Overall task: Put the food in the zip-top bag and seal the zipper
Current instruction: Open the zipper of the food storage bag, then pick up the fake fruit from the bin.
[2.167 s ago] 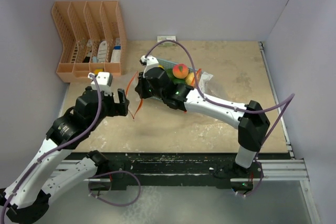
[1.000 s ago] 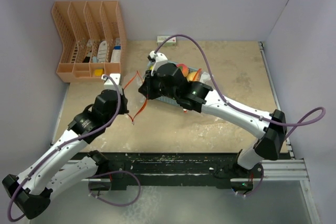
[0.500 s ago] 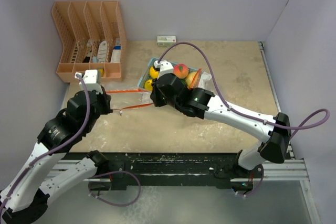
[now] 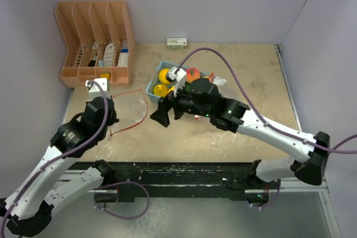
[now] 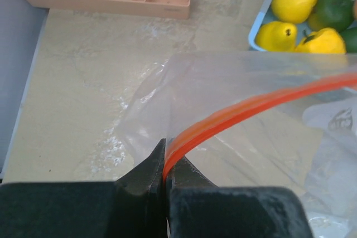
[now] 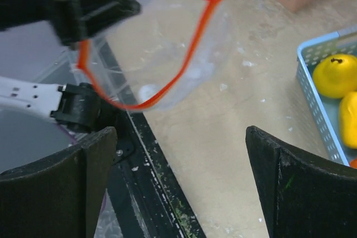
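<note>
My left gripper [image 5: 165, 166] is shut on the orange zipper strip of the clear zip-top bag [image 5: 240, 96], which hangs from it above the table. In the top view the left gripper [image 4: 113, 116] sits at the bag's [image 4: 129, 112] left side, and the zipper forms a loose open loop. My right gripper [image 4: 162, 115] stands open just right of the bag, with nothing between its fingers [image 6: 83, 176]. The food, yellow fruits [image 4: 163, 76], a green one [image 5: 333, 10] and a red-orange one [image 4: 192, 73], lies in the light-blue basket [image 4: 150, 85].
An orange desk organizer [image 4: 95, 37] stands at the back left. A small box [image 4: 177, 42] lies by the back wall. The table's dark front rail [image 6: 150, 193] runs along the near edge. White walls close in the left, back and right sides.
The right gripper has let go of the zipper, opened wide and pulled back toward the near side. The zipper, stretched between both grippers before, has slackened into a loop held by the left gripper.
</note>
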